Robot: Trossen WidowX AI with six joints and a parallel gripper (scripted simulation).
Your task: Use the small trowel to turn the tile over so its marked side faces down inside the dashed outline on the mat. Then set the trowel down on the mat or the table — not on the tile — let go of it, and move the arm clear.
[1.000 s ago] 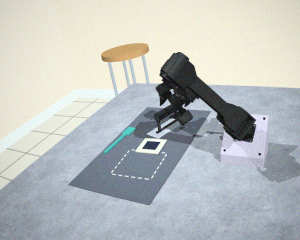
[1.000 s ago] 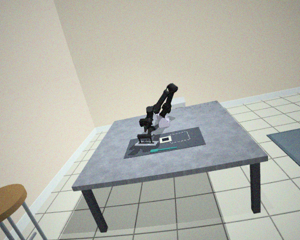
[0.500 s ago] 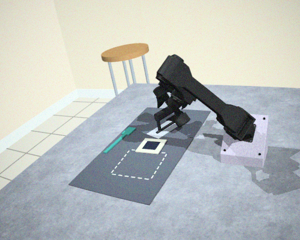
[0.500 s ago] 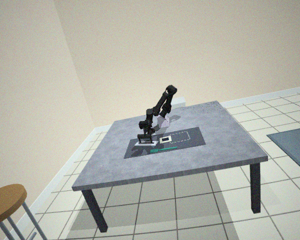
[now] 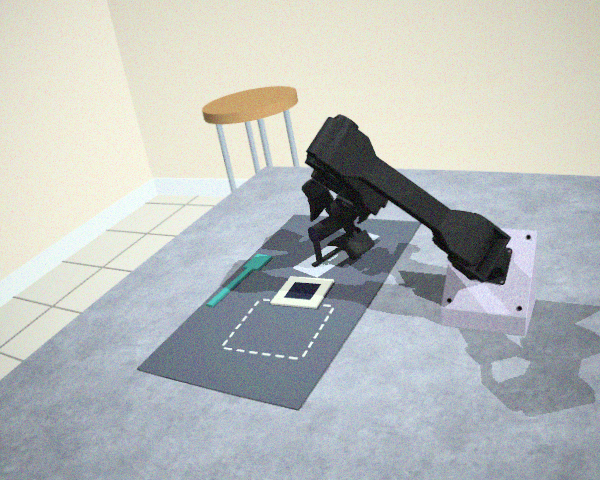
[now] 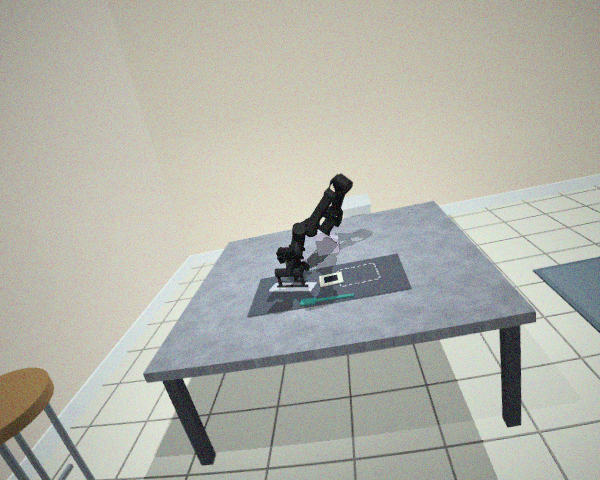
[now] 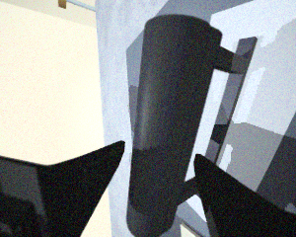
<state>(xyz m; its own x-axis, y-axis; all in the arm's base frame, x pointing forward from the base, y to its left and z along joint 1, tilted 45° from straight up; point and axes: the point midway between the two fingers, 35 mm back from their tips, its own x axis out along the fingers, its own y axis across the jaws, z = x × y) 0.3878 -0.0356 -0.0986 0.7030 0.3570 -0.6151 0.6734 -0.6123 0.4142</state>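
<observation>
Well, starting at the left of the top view, a green flat-bladed tool [image 5: 238, 279] lies untouched along the edge of the dark mat [image 5: 197, 361], half in the arm's shadow. Next comes the dashed outline [image 5: 279, 330], and nothing sits inside it. The tile [image 5: 301, 292] lies flat at the outline's far edge, and from here it seems just outside the dashes or touching them. Its dark marked face still points up, so the turn-over has not happened. Moving right, the gripper [image 5: 335, 252] is low over the dark-handled trowel [image 5: 313, 268], which rests on its pale blade at the far end of the mat, near the tile but apart from it. The wrist view makes it plain: the trowel's cylindrical handle [image 7: 168, 123] stands between the two black fingers. The pincer is apart, with a sliver of daylight on either side of the handle, so nothing is clamped. Further right, the arm slopes back to its pale base block [image 5: 517, 268] on the grey table [image 5: 445, 413]. By my reading this is the very start of the job: lined up for the grab and no more. Still to do are closing on the handle and lifting the trowel, working its blade under the tile, and flipping the tile face down into the dashes. After that the trowel has to be set down off the tile and released, and the arm backed clear.
</observation>
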